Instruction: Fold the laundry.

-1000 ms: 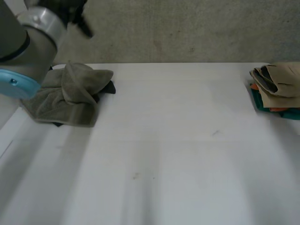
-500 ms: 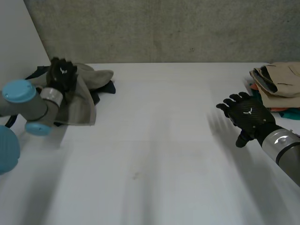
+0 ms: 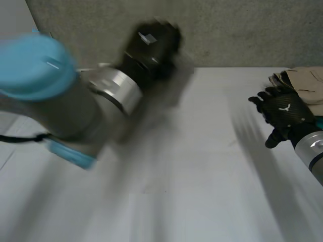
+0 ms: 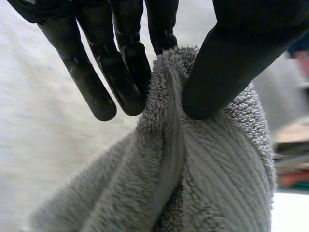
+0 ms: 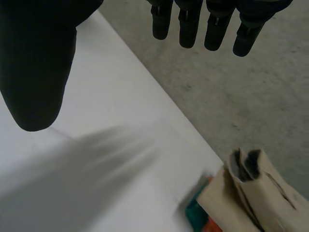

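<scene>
My left hand [image 4: 120, 72] pinches a grey terry towel [image 4: 203, 174] between its fingers and thumb; the cloth hangs bunched below the grip. In the head view the left hand [image 3: 151, 43] is raised high above the table's back centre, with its arm [image 3: 55, 101] sweeping across the view. My right hand [image 3: 282, 116] hovers over the table's right side with its fingers straight and spread, holding nothing. In the right wrist view that hand's fingers [image 5: 193, 24] show against the grey beyond the white table's far edge.
A stack of folded clothes [image 3: 303, 88], beige on top with green and orange beneath, sits at the table's back right corner, just beyond my right hand; the stack [image 5: 246, 193] lies below and to the side of the right hand's fingertips. A grey wall runs behind the white table [image 3: 202, 176].
My left hand has closed on the grey towel and lifted it off the pile at the back left, swinging up and to the right. My right hand moved down and across, toward the stack.
</scene>
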{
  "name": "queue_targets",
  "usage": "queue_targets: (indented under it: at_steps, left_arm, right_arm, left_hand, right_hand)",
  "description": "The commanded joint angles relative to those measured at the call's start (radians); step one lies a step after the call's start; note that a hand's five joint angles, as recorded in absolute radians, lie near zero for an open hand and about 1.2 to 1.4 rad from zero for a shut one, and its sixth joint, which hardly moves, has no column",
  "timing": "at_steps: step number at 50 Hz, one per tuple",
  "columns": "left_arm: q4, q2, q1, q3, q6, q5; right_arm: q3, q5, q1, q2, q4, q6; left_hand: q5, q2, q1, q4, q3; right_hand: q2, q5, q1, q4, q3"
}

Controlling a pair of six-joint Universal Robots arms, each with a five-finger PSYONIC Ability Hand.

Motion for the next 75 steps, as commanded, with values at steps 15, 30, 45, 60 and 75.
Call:
queue_targets:
  at_steps: [15,30,45,60,75]
  left_arm:
    - [-0.053,-0.296,-0.146,0.198,0.039,-0.138]
    - [-0.091,0.028,0.301,-0.245,0.48,-0.091]
    - [-0.092,-0.188,0.64,-0.238,0.729,0.387]
    - [-0.119,-0.388,0.654,-0.063,0.737,0.403]
    - [-0.163,-0.432,0.651,-0.008,0.806,0.391]
  right_arm:
    - [0.016,0.088,-0.063,-0.02,0.01,0.041]
    - [0.039,0.073,0.155,-0.16,0.454,0.023]
    - [0.153,0.105,0.391,-0.011,0.183,0.049]
    - [0.174,0.214,0.41,0.11,-0.016,0.049]
    - [0.169,0.217,0.397,0.139,-0.033,0.043]
  left_hand:
    - [-0.894,-0.974,-0.933,-0.979,-0.968]
    - [-0.859,-0.938,-0.898,-0.944,-0.933]
    - [-0.586,-0.665,-0.625,-0.671,-0.66]
    - [-0.572,-0.651,-0.61,-0.656,-0.645]
    - [-0.58,-0.659,-0.619,-0.665,-0.654]
  right_hand:
    - [-0.036,-0.049,-0.054,-0.035,-0.034]
    - [-0.036,-0.049,-0.054,-0.035,-0.034]
    - [0.176,0.163,0.159,0.178,0.178]
    - [0.347,0.334,0.329,0.348,0.349]
    - [0.35,0.337,0.332,0.351,0.352]
